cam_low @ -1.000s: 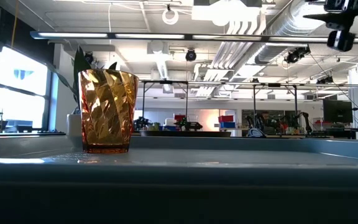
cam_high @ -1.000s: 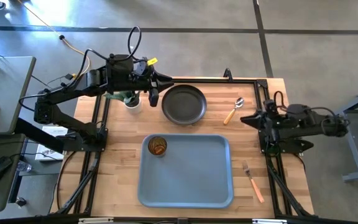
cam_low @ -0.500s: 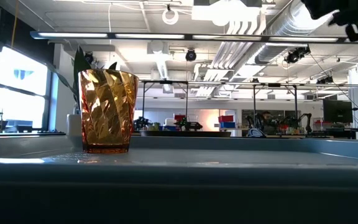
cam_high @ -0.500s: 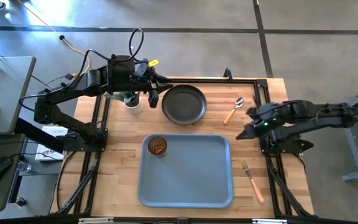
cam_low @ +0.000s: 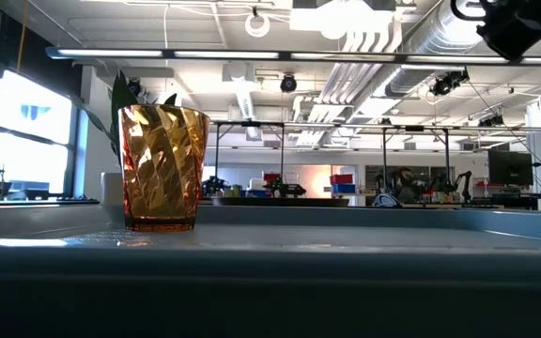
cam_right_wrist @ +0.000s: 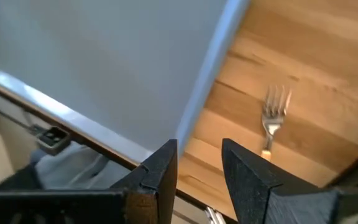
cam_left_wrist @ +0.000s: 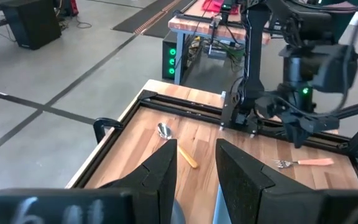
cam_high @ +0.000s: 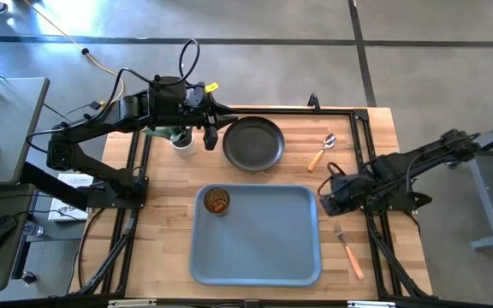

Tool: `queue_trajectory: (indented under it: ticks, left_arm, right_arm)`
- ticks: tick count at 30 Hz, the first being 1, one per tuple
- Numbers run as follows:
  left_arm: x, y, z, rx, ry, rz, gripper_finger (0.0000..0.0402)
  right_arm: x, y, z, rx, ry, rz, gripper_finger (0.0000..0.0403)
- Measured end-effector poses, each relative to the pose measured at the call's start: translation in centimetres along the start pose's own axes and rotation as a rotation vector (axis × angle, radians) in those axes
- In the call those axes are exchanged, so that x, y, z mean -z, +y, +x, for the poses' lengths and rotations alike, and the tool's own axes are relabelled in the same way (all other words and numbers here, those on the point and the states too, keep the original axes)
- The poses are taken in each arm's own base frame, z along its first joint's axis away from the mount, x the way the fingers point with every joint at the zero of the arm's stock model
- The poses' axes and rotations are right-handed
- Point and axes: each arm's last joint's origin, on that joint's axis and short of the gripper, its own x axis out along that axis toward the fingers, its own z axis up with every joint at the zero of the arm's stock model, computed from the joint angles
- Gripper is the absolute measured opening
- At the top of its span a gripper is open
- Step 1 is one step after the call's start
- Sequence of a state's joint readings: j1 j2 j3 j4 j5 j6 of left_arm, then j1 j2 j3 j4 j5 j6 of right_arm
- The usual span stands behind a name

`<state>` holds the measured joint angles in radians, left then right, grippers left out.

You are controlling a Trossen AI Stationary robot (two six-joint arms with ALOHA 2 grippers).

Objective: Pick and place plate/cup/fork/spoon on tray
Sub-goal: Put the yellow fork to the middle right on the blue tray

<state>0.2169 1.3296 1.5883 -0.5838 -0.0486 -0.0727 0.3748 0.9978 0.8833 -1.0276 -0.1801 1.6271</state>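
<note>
The dark plate (cam_high: 252,143) rests on the wooden table at the far middle. The amber cup (cam_high: 217,201) stands upright in the far left corner of the blue-grey tray (cam_high: 264,244); it also shows in the low view (cam_low: 162,169). The spoon (cam_high: 322,152) lies right of the plate. The fork (cam_high: 347,248) lies right of the tray, and shows in the right wrist view (cam_right_wrist: 273,115). My left gripper (cam_high: 211,130) hovers open and empty just left of the plate. My right gripper (cam_high: 325,192) is open and empty above the tray's right edge (cam_right_wrist: 207,87), far of the fork.
A white pot with a green plant (cam_high: 181,137) stands under my left arm, left of the plate. Black frame rails (cam_high: 368,137) run along the table's edges. Bare wood (cam_high: 358,184) lies between the spoon and the fork.
My right gripper has gone from beside the spoon toward the near edge, reaching out and tipping downward. It is now over the tray's right rim. No tableware has moved.
</note>
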Motion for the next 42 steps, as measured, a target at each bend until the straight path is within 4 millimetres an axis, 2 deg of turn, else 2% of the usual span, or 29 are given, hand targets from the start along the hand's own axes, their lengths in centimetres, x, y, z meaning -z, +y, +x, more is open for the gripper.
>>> queue_trajectory:
  ticks: [4, 8, 14, 21, 35, 42]
  left_arm:
    - [0.0, 0.0, 0.0, 0.0, 0.0, 0.032, 0.0102]
    - [0.1, 0.0, 0.0, 0.0, 0.006, 0.036, 0.0102]
    - [0.2, 0.0, 0.0, 0.0, 0.024, 0.067, 0.0102]
    - [0.4, 0.0, 0.0, 0.0, 0.04, 0.098, 0.0102]
    - [0.4, 0.0, 0.0, 0.0, 0.041, 0.077, 0.0102]
    - [0.4, 0.0, 0.0, 0.0, 0.04, 0.078, 0.0102]
  right_arm:
    - [1.1, 0.5, 1.6, 0.077, 0.03, 0.019, 0.0117]
    - [2.3, 1.2, 3.3, 0.135, 0.131, 0.031, 0.0123]
    - [4.1, 2.0, 5.9, 0.192, 0.172, 0.042, 0.0157]
    - [5.9, 1.5, 8.3, 0.315, 0.164, 0.045, 0.0198]
    - [8.9, -0.1, 11.6, 0.475, 0.121, -0.074, 0.02]
    - [10.1, -1.0, 12.4, 0.485, 0.012, -0.09, 0.02]
